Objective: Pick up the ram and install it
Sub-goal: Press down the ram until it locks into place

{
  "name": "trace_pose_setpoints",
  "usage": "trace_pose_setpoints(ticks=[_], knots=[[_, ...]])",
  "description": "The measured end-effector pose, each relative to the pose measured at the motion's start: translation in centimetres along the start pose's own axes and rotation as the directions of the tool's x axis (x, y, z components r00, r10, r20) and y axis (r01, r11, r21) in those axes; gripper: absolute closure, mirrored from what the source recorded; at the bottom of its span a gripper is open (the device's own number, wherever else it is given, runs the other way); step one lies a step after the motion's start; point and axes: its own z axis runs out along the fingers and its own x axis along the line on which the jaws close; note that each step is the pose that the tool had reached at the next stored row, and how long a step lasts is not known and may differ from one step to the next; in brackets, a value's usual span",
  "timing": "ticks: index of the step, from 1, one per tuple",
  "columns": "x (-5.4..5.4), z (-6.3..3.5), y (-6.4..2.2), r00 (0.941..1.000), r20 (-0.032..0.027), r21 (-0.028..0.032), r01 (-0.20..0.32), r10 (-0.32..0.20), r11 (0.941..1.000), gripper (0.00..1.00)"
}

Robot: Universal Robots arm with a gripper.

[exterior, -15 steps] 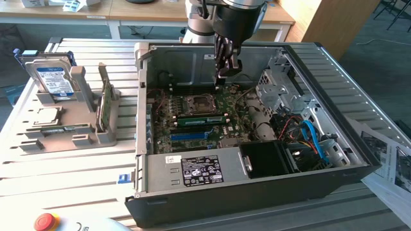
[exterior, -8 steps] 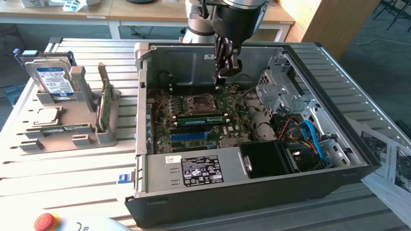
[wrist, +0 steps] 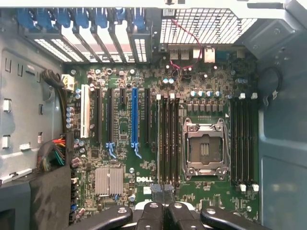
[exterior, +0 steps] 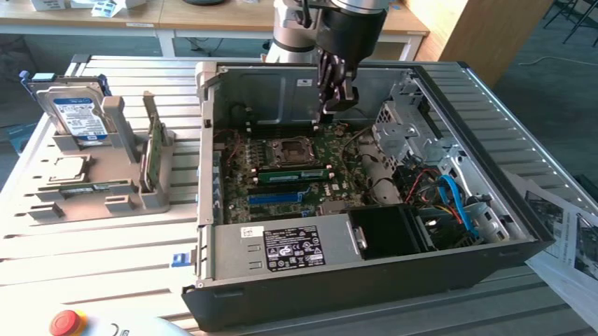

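We see a black, open-sided desktop computer case [exterior: 374, 287] lying on a pale slatted metal table [exterior: 94, 252], with a green motherboard [exterior: 241, 183] on its floor and a square silver processor socket [exterior: 285, 150] near the middle of that board. Just beside the socket, between it and a long blue expansion slot [exterior: 280, 198], the ram [exterior: 291, 174], a long, narrow green circuit-board stick, sits along a memory slot on the board. In the wrist view we cannot tell which of the dark slots beside the socket [wrist: 204, 146] it fills. The black two-fingered gripper [exterior: 337, 105] hangs above the board, off the socket toward one end of the memory slots beside it. In the wrist view its fingertips [wrist: 157, 189] press together with nothing between them, over the end of those dark slots. Well away from the socket, outside the case on the exterior view's left, a grey moulded holder [exterior: 122, 192] carries a boxy silver hard drive with a blue-white label [exterior: 80, 115] and a flat square silver processor chip [exterior: 64, 168]. A thin upright piece with a green tinge [exterior: 155, 143] also stands there, and we cannot tell what it is.
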Motion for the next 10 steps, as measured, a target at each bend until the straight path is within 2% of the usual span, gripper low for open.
trace_pose_setpoints(ticks=[10], knots=[[0.2,-0.06,-1.88,1.0000,0.0001,0.0000,0.000,0.000,1.0000,0.90]])
